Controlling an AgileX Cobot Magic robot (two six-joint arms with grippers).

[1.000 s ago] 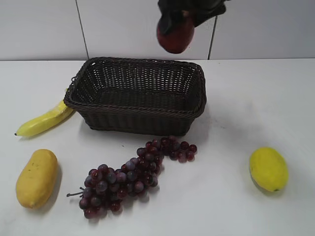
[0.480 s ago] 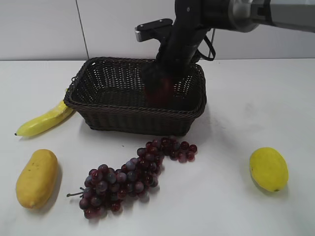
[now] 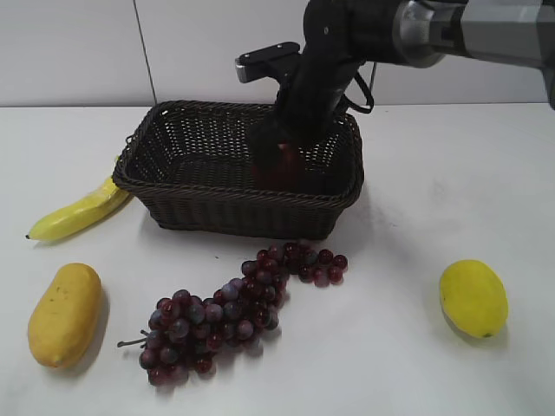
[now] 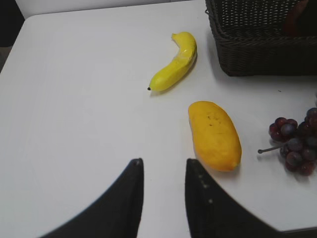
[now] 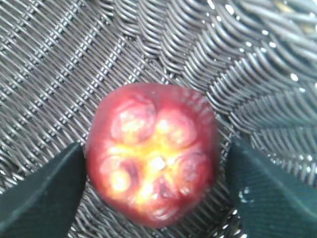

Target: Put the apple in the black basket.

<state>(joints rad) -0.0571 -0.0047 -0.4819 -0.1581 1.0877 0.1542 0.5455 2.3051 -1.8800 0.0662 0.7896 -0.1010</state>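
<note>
The dark red apple (image 3: 282, 166) lies inside the black wicker basket (image 3: 243, 212), near its right end. In the right wrist view the apple (image 5: 151, 168) rests on the woven basket floor (image 5: 59, 74) with its yellow-patched end facing the camera. My right gripper (image 3: 277, 143) reaches down into the basket. Its jaws (image 5: 153, 146) stand on either side of the apple, open, with a narrow gap at the right finger. My left gripper (image 4: 164, 162) is open and empty over bare table, away from the basket (image 4: 257, 54).
A banana (image 3: 82, 211) lies left of the basket, a yellow mango (image 3: 65, 312) at the front left, a grape bunch (image 3: 225, 308) in front of the basket, and a lemon (image 3: 473, 297) at the front right. A white wall is behind.
My right arm has come down from above the basket into it with the apple. The apple now sits on the basket floor and the jaws have spread slightly.
</note>
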